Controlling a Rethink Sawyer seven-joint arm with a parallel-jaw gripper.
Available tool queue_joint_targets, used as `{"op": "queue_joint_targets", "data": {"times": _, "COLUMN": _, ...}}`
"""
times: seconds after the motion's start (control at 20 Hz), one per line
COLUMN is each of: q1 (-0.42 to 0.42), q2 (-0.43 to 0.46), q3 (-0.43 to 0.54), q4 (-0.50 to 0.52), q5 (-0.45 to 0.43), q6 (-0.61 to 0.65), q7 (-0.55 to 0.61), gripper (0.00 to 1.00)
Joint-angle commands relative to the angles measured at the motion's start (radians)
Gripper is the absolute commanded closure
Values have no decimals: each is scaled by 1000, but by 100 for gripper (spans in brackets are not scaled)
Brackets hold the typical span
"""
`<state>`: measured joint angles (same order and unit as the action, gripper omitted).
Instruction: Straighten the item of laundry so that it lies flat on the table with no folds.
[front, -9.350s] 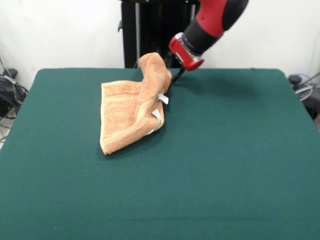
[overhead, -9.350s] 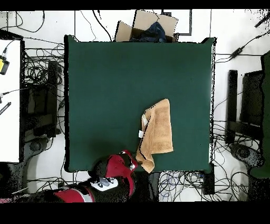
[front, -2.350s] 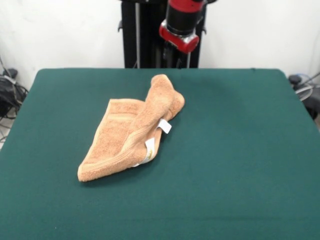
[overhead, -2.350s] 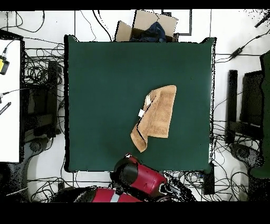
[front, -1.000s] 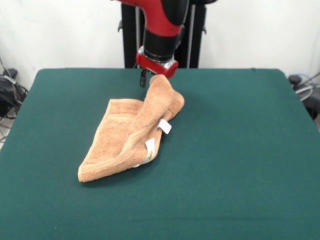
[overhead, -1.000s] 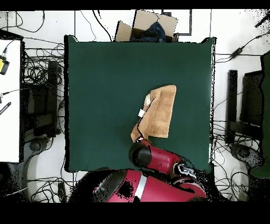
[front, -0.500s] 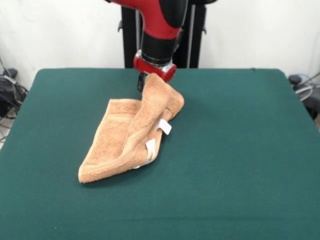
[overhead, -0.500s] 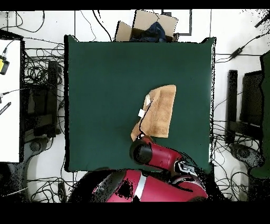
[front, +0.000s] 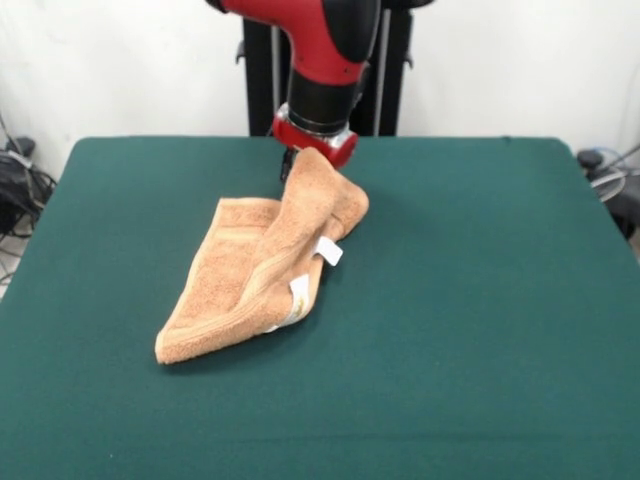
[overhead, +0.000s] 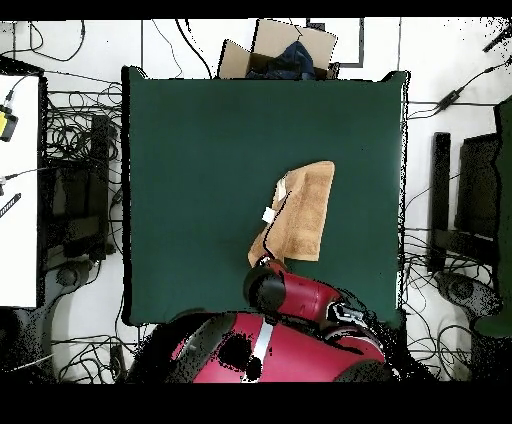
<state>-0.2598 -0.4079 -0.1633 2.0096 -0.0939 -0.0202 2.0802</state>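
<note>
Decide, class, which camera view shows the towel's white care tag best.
The front view: the white care tag stands out sideways from the folded towel with its shape plain. The overhead view shows it only as a tiny white fleck at the towel's edge.

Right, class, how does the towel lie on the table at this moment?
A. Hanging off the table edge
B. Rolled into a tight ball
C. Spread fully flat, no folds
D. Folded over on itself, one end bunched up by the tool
D: the towel is doubled over on the green table, its far end humped beside the tool.
</note>
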Motion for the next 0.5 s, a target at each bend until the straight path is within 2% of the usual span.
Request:
{"op": "queue_joint_targets", "data": {"times": 0.05, "q1": 38, "q2": 60, "q3": 86, "q4": -84, "q5": -4, "q6": -83, "q7": 116, "gripper": 100}}
{"op": "queue_joint_targets", "data": {"times": 0.5, "q1": 28, "q2": 62, "q3": 105, "q4": -56, "q5": 20, "q6": -114, "q7": 151, "gripper": 100}}
